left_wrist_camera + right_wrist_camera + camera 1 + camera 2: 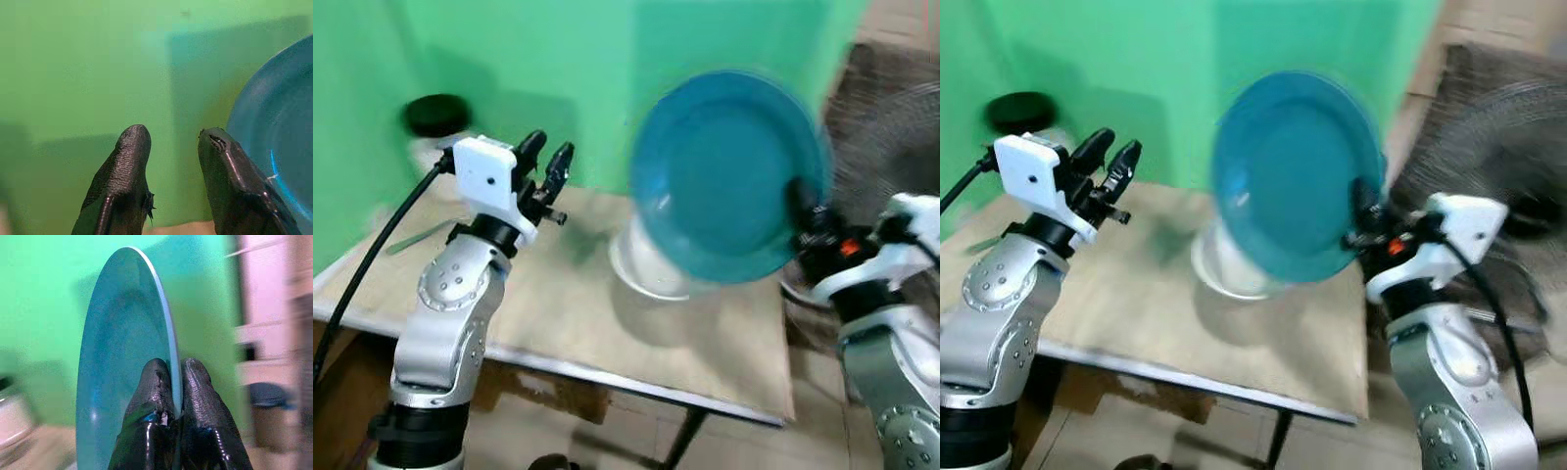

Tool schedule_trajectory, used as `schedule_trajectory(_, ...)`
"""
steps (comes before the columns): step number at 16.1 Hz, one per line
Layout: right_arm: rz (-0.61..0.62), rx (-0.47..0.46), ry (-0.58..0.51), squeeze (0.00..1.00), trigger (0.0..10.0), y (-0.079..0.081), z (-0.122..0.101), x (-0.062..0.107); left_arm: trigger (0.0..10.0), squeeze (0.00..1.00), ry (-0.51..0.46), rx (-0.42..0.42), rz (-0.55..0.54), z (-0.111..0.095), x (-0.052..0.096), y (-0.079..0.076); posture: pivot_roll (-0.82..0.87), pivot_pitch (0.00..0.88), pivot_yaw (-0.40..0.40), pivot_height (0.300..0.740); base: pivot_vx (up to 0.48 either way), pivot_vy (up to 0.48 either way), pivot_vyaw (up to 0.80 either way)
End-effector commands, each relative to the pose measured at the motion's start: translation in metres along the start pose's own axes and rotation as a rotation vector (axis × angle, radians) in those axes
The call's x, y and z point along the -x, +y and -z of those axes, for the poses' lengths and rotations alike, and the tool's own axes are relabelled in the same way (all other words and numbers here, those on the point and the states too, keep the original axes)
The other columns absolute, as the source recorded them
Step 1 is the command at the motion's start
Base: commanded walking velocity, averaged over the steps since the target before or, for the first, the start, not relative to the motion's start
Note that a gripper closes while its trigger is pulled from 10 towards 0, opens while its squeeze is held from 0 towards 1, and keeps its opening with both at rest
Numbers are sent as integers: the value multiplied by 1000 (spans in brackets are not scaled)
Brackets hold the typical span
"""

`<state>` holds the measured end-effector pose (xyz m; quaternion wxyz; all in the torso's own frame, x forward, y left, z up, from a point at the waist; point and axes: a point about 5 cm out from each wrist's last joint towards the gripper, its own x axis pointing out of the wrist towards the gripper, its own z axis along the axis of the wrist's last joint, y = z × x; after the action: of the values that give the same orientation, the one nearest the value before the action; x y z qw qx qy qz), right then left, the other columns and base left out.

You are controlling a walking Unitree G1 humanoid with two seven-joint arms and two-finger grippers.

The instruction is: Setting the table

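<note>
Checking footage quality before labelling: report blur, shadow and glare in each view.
Left and right eye views: motion blur smears the blue plate and the white bowl behind it; soft shadows on the green backdrop. Left wrist view: left gripper fairly sharp, open; a small glint on the plate. Right wrist view: right gripper pinching the plate rim is sharp; the background is blurred and overexposed.

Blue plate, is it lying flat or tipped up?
Tipped up on edge: the blue plate stands nearly vertical, its rim pinched by the right gripper.

Both eye views looked forward and down over the counter [558, 323] toward the far green wall [558, 59]. Each wrist view sat close behind its pincer, sharing the blue plate [279, 147].
</note>
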<state>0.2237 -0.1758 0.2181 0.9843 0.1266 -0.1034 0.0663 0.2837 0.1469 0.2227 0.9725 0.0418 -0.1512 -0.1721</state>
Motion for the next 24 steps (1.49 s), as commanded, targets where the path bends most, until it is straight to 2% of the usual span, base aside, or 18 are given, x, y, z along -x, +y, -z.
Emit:
schedule_trajectory(1, 66, 33, -69, 0, 10000, -8, -11, 1, 10000, 612, 66, -10, 3, 6, 2, -4, 14, 0, -9, 740, 0, 0, -800)
schedule_trajectory(2, 74, 34, -75, 0, 10000, -9, -12, 2, 10000, 498, 70, -23, 9, 6, 3, -5, 15, 0, -13, 740, 0, 0, -800)
schedule_trajectory(3, 86, 23, -80, 0, 10000, -10, -11, 4, 10000, 75, 44, -62, 13, 3, 4, -8, 26, 0, -29, 740, 0, 0, -800)
schedule_trajectory(4, 80, 11, -76, 0, 10000, -8, -10, 4, 10000, 0, 37, -63, -2, 2, 5, -6, 26, 0, -29, 740, 0, 0, -800)
schedule_trajectory(6, 68, -12, -77, 0, 10000, -3, -6, 0, 10000, 0, 32, -108, -76, 0, 4, 4, 37, 0, -40, 740, 0, 0, -800)
schedule_trajectory(7, 60, -12, -75, 0, 10000, -1, -5, -2, 10000, 0, 39, -79, -97, 0, 4, 6, 46, 0, -43, 740, 0, 0, -800)
schedule_trajectory(8, 44, 13, -64, 0, 10000, 2, -1, -4, 10000, 0, 76, -59, -123, 3, 6, 10, 46, 0, -43, 740, 0, 0, -800)
schedule_trajectory(11, 47, 49, -45, 0, 10000, 3, 4, -6, 10000, 0, 169, -90, -209, 15, 11, 23, 56, 0, -53, 740, 0, 0, -800)
schedule_trajectory(13, 85, 80, 0, 0, 10000, -1, 14, -9, 10000, 0, 198, -126, -154, 20, 14, 16, 59, 0, -61, 740, 0, 0, -400)
schedule_trajectory(15, 92, 101, 35, 0, 10000, -2, 18, -10, 10000, 0, 195, -77, -160, 19, 12, 12, 56, 0, -55, 740, 0, 0, 0)
schedule_trajectory(16, 91, 102, 44, 0, 10000, -3, 19, -8, 10000, 0, 197, -80, -119, 18, 12, 6, 62, 0, -64, 740, 0, 0, 0)
schedule_trajectory(18, 88, 132, 63, 0, 10000, -3, 24, -10, 10000, 0, 211, -89, -132, 21, 11, 7, 56, 0, -59, 740, 0, 0, 0)
schedule_trajectory(19, 77, 143, 57, 0, 10000, -2, 22, -11, 10000, 0, 199, -56, -134, 19, 9, 5, 54, 0, -66, 740, 0, 0, 0)
schedule_trajectory(24, 48, 106, 31, 0, 10000, 2, 21, -14, 10000, 0, 180, -70, -165, 15, 11, 10, 81, 0, -94, 740, 0, 0, -640)
